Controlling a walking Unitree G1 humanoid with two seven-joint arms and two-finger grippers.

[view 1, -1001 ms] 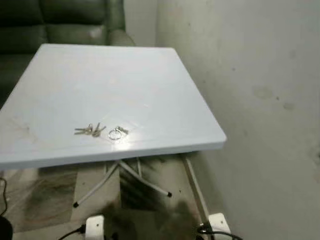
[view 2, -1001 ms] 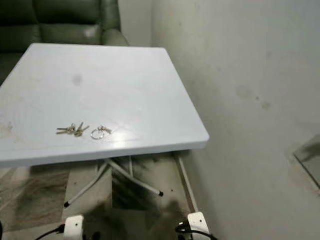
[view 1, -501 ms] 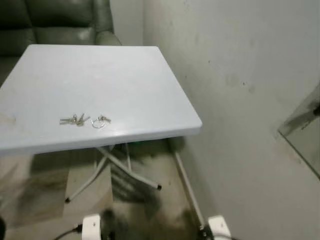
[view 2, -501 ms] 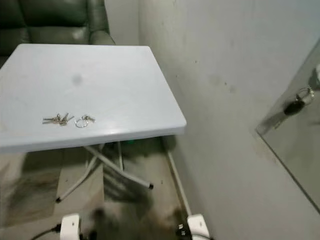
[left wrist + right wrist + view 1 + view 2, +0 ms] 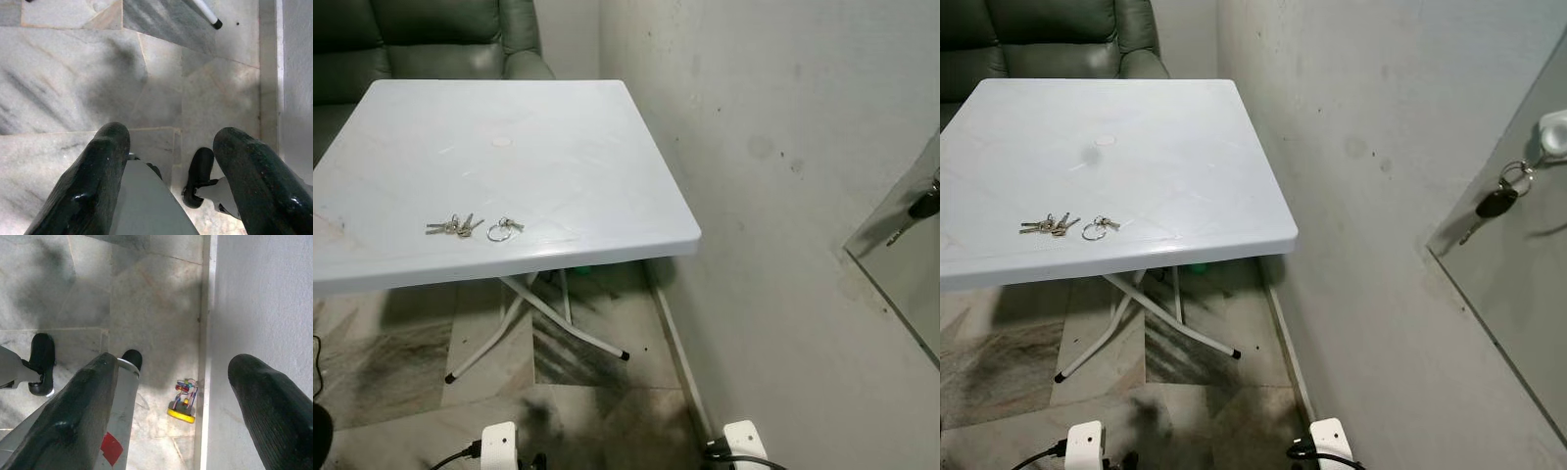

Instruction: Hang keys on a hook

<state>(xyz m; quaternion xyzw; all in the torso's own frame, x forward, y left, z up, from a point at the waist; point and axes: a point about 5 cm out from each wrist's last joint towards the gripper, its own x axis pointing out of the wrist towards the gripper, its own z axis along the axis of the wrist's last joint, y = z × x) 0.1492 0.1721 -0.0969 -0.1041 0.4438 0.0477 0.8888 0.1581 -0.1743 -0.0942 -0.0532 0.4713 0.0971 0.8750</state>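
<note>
The keys lie loose on the white table, near its front edge, with a key ring just beside them on the wall side. Away from the table, on the wall to the robot's right, a white hook already carries another key set; whether that hook has room for more is hard to judge at this size.

Both arms hang idle below the table's level. The left gripper points at the marble floor, jaws apart and holding nothing. The right gripper hangs likewise, jaws apart, over the floor beside the wall's skirting, where a small coloured toy lies.

Assessment: pickup not yet begun. To do it well, stand square to the table's front edge, bring one gripper down over the ring rather than the flat blades, and pinch where the metal stands proud of the table. Thin keys may slide, so close slowly.
</note>
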